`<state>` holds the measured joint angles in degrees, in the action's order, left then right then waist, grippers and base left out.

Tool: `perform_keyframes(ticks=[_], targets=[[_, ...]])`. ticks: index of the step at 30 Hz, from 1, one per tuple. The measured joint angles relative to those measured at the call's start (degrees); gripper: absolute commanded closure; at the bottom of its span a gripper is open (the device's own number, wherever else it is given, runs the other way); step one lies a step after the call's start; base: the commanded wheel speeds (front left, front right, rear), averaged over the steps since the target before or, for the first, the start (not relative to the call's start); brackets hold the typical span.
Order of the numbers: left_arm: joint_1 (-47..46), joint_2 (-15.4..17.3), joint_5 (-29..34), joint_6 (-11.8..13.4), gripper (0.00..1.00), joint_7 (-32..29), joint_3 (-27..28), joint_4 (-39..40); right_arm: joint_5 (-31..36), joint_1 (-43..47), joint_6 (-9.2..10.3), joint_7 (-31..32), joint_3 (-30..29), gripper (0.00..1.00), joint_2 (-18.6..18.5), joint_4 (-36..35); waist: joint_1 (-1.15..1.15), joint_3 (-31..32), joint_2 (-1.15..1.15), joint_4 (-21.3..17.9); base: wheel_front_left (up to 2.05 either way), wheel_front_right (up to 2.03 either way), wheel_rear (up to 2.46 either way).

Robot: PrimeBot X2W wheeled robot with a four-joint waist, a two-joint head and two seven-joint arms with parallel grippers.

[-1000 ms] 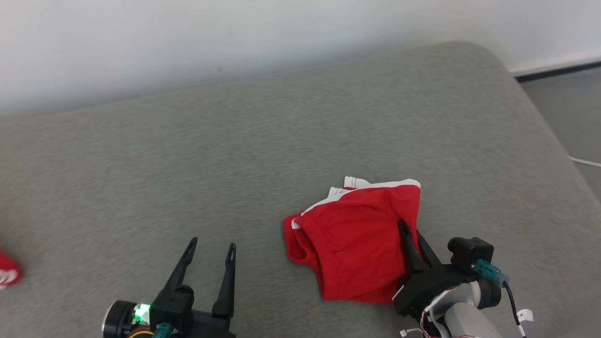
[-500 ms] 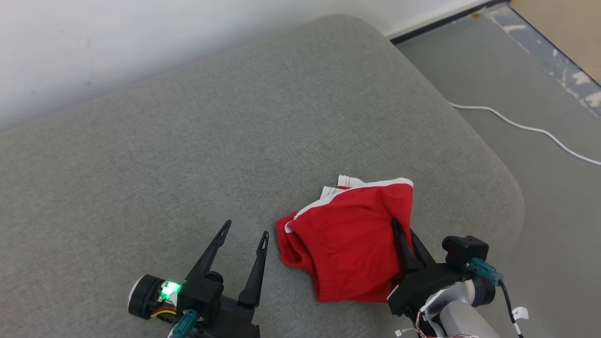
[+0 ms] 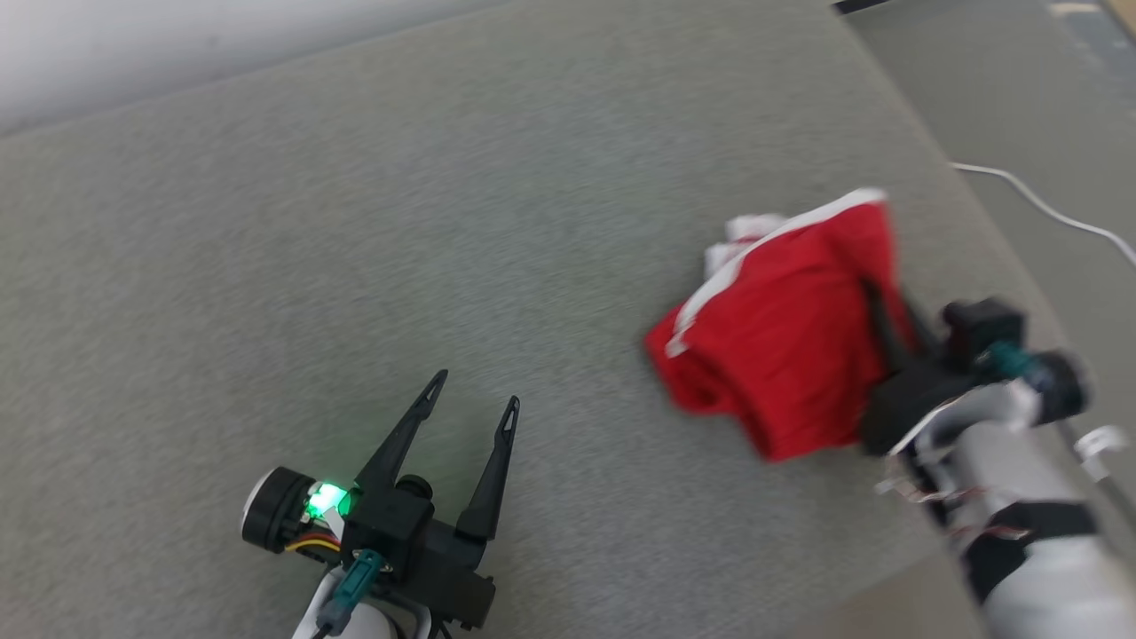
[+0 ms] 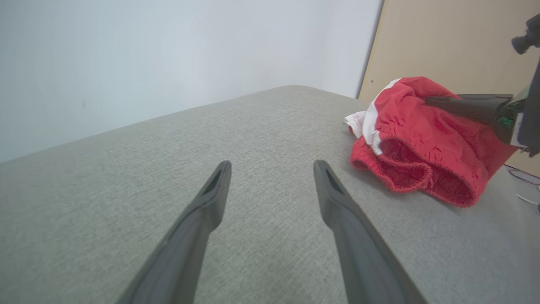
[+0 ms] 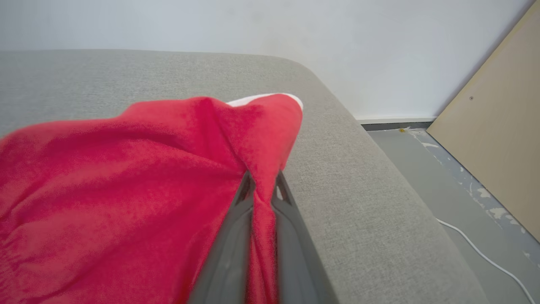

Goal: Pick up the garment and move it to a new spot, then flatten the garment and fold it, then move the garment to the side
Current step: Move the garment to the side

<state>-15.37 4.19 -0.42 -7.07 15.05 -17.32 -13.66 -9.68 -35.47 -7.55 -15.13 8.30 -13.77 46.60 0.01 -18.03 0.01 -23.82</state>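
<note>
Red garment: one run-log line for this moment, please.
right gripper: fingers shut on red garment | left gripper: open, empty, over grey cushion | garment: bunched, near cushion's right edge

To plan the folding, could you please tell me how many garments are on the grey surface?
1: the red garment, near the grey surface's right edge, pinched in the right pincer. Others may lie beyond the frame.

The head camera looks steeply down on the grey cushion (image 3: 355, 222) from high up. The left wrist camera sits low over it, sighting along the left tool (image 4: 272, 164) towards the wall (image 4: 168, 50). The right wrist camera is pressed close behind the red shorts (image 5: 126, 177), which all three views share.
</note>
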Motion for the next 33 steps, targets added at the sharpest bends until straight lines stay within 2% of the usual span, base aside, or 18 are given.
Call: perform_keyframes(ticks=[5, 12, 13, 14, 15, 17, 18, 21, 24, 28, 33], targets=[[-0.91, 0.34, 0.25, 0.22, 0.00, 0.00, -0.14, 0.77, 4.27, -6.08, 0.00, -0.01, -2.94, 1.00, -7.53, 7.72, 0.00, -2.21, 0.00, 4.79, 0.00, 0.00, 0.00], [-1.89, 0.89, 0.25, 1.18, 0.00, 0.00, 0.79, 1.85, 11.14, -13.15, 0.00, 0.01, -12.10, 1.00, -16.80, 18.94, 0.00, -5.37, 0.00, 10.88, 0.00, 0.00, 0.00], [-1.99, 0.96, 0.25, 1.36, 0.00, 0.00, 0.92, 1.96, 11.96, -13.94, 0.00, 0.01, -13.96, 0.71, -17.63, 19.79, 0.00, -5.80, 0.00, 11.58, 0.00, 0.00, 0.00], [-2.03, 1.00, 0.25, 1.52, 0.00, 0.00, 0.99, 2.04, 13.18, -14.59, -0.01, 0.08, -15.92, 0.53, -18.40, 20.62, 0.00, -6.22, 0.00, 12.23, 0.00, 0.00, 0.00], [-2.03, 1.03, 0.24, 1.53, 0.00, 0.00, 1.09, 2.05, 14.50, -15.12, 0.00, 0.47, -17.98, 0.00, -19.15, 21.32, 0.00, -6.64, 0.00, 12.85, 0.00, 0.00, 0.00], [-2.04, 1.04, 0.23, 1.55, 0.00, 0.00, 1.16, 2.05, 17.11, -15.29, 0.00, 0.47, -22.31, 0.00, -20.24, 21.73, 0.00, -7.38, 0.00, 13.88, 0.00, 0.00, 0.00], [-2.13, 0.97, 0.15, 1.63, 0.00, 0.00, 1.22, 2.05, 20.37, -15.28, 0.00, 0.42, -26.74, 0.00, -20.65, 21.00, 0.00, -7.93, 0.00, 14.71, 0.00, 0.00, 0.00], [-2.18, 0.82, -0.02, 1.94, 0.00, 0.00, 1.34, 2.01, 24.40, -14.97, -0.01, 0.23, -33.41, 0.00, -19.04, 17.23, 0.01, -8.08, 0.00, 15.42, 0.00, 0.00, 0.00], [-2.07, 0.81, -0.20, 2.22, 0.00, 0.00, 2.10, 1.91, 26.49, -14.78, 0.00, 0.16, -35.89, 0.00, -13.13, 10.14, -0.01, -7.39, 0.00, 15.45, 0.00, 0.00, 0.00], [-1.27, 0.74, -0.74, 2.87, 0.00, 0.00, 2.96, 2.11, 25.13, -12.34, 0.00, 0.13, -33.46, 0.00, -3.77, -0.55, 0.00, -5.75, 0.00, 15.13, 0.00, 0.00, 0.00], [0.02, 0.18, -1.30, 3.60, 0.00, 0.00, 4.36, 2.30, 19.40, -5.30, 0.00, 0.14, -27.06, 0.00, 2.50, -10.37, -0.01, -3.27, -0.01, 15.36, 0.00, 0.00, 0.00]])
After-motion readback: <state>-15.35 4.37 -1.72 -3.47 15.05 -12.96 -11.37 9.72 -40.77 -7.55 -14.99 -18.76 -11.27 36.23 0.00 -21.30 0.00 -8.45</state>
